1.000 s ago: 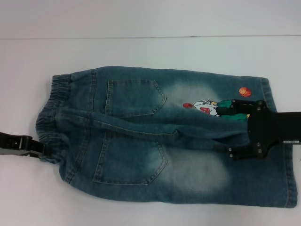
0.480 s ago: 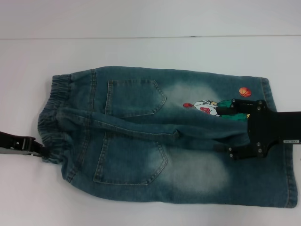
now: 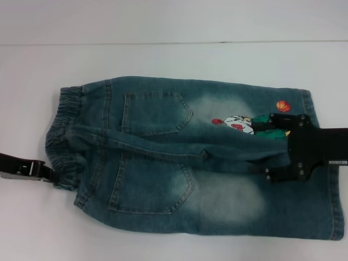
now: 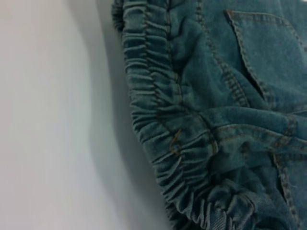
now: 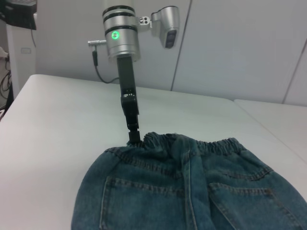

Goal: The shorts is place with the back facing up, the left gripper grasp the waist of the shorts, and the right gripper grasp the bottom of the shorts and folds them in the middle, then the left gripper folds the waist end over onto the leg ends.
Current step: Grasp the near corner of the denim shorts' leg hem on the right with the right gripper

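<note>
Shorts (image 3: 185, 157) lie back-up across the white table (image 3: 163, 57), a ridge bunched along the middle. We see the right gripper (image 3: 274, 149) spread over the hems by the print; the left gripper (image 5: 134, 136) pinches the waist (image 4: 158, 120).

You will find no text that can be read anywhere here. The small white label (image 3: 337, 162) on the black right gripper (image 3: 272, 149) carries marks too small to make out. Just beside that gripper, the blue faded denim shorts (image 3: 163, 157) bear only pictures: a cartoon figure print (image 3: 241, 123) and an orange basketball print (image 3: 283, 105), neither with legible letters or numbers.
</note>
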You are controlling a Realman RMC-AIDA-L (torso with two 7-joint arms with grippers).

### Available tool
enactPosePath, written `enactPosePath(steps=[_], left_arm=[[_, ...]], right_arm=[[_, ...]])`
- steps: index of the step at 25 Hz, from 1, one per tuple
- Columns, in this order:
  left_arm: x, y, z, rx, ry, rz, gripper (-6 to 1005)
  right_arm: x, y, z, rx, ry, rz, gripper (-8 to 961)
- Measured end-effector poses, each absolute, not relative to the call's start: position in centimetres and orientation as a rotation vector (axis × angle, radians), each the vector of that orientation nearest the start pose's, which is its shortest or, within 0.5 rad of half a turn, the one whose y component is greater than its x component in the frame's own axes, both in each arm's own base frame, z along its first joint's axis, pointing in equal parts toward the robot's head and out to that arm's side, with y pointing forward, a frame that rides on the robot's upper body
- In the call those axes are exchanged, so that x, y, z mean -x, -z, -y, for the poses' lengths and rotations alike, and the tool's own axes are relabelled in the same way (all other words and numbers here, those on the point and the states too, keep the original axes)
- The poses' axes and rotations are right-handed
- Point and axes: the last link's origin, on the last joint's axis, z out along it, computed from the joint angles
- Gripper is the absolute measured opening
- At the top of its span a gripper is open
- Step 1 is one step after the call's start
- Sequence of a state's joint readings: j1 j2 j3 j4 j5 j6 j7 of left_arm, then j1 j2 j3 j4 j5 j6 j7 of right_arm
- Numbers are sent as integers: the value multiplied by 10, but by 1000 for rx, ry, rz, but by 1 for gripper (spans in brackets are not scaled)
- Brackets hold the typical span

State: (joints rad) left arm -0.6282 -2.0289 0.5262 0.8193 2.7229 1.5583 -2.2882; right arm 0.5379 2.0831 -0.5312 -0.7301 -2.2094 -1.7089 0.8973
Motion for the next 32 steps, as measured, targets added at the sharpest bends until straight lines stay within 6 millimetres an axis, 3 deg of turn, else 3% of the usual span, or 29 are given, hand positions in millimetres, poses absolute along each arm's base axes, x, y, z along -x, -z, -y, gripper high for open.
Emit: enactPosePath(steps=[14,22,28,32], left_arm=[[314,-57,-343,2288,58,1640,37],[311,-58,-342,2311,74,1615,37],[307,-57,-346,2322,91,1605,37],[302,-59,-349,2334,96,1600,37]], right_arm=[[-275,-31,-318,2741,-569,-28,878],[-270,-62,-331,2781,-568,-299,877],[-262,-93,-319,3029,-409,-358,877],[-265,-94,-315,3103,-243,-370,878]])
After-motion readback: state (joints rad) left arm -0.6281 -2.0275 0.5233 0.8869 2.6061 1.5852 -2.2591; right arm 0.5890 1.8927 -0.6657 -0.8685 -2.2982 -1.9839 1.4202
